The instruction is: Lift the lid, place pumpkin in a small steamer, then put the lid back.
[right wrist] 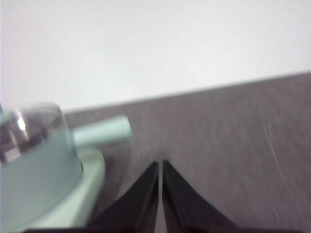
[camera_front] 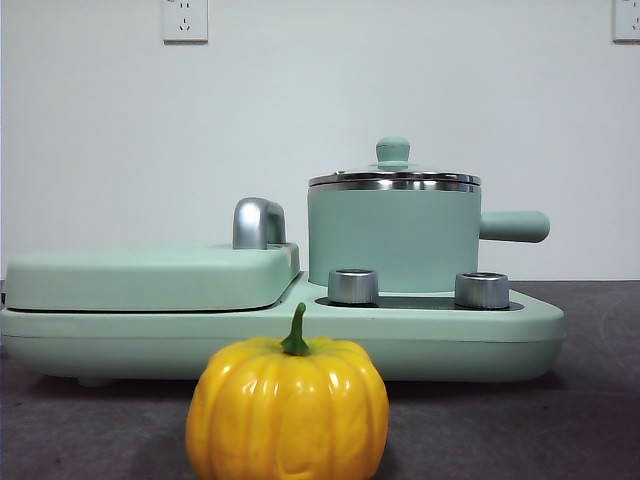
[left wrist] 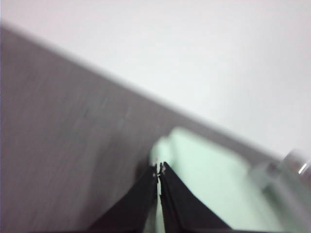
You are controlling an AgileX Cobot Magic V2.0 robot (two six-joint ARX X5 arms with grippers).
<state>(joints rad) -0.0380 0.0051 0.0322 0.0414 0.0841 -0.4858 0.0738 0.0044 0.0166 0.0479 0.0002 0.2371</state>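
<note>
Front view alone shows the pumpkin [camera_front: 288, 408] at the table's [camera_front: 560, 420] near edge, the lid [camera_front: 394, 177] on the small steamer [camera_front: 394, 235]. Both wrist views are blurred; the left gripper [left wrist: 158, 168] and right gripper [right wrist: 160, 163] are pressed closed, empty.

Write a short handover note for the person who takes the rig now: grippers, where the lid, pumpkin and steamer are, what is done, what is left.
Left gripper: shut, empty, short of the griddle end of the cooker.
Right gripper: shut, empty, over the table beside the small steamer's handle.
Lid: on the small steamer, which stands on the cooker.
Pumpkin: on the table in front of the cooker.
Done: nothing.
Left: lift lid, put pumpkin in, replace lid.
</note>
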